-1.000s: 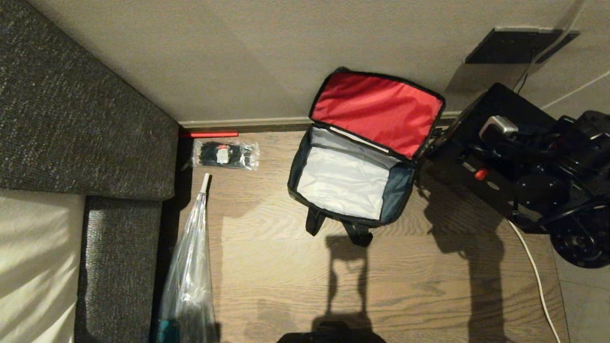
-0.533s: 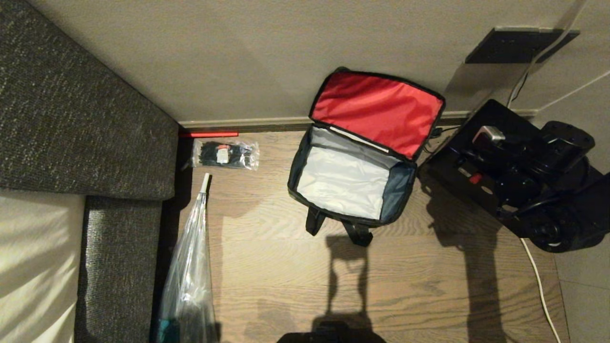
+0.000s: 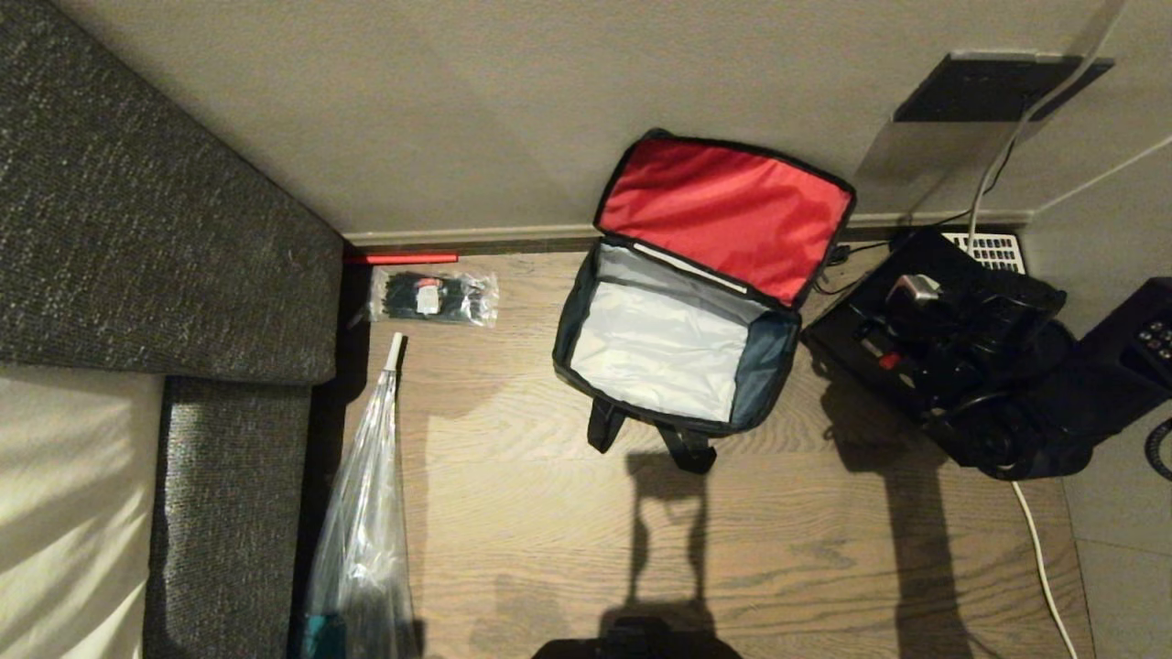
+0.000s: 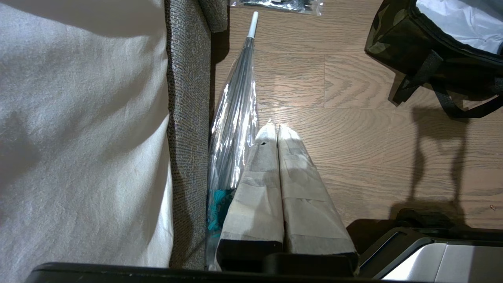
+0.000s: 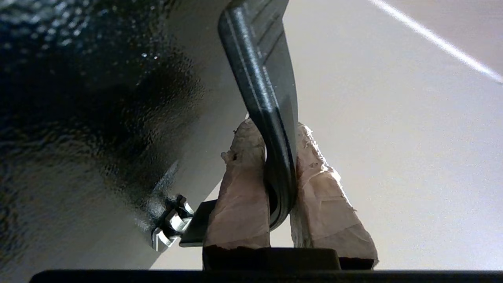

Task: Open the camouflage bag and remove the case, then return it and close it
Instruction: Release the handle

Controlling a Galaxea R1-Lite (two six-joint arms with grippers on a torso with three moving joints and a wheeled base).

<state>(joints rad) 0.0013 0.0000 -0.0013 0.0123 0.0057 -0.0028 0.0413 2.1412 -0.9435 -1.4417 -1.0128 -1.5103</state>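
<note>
Camouflage bag (image 3: 673, 352) on the wooden floor (image 3: 824, 549) against the wall, lid flung back, red lining up, silver-grey interior bare. Case (image 3: 874, 343) just right of the bag, out of it, small red latch showing. Right gripper (image 5: 275, 169) clenched on the case's black strap handle (image 5: 263, 78), both taped fingers (image 5: 239, 188) pinching it, glittery black shell close alongside. Left gripper (image 4: 275, 129) parked high near the sofa (image 4: 188, 118), fingers pressed together, grasping nothing, beside a clear folded umbrella (image 4: 235, 118). Packet of cable ties (image 3: 430, 297) near the skirting.
</note>
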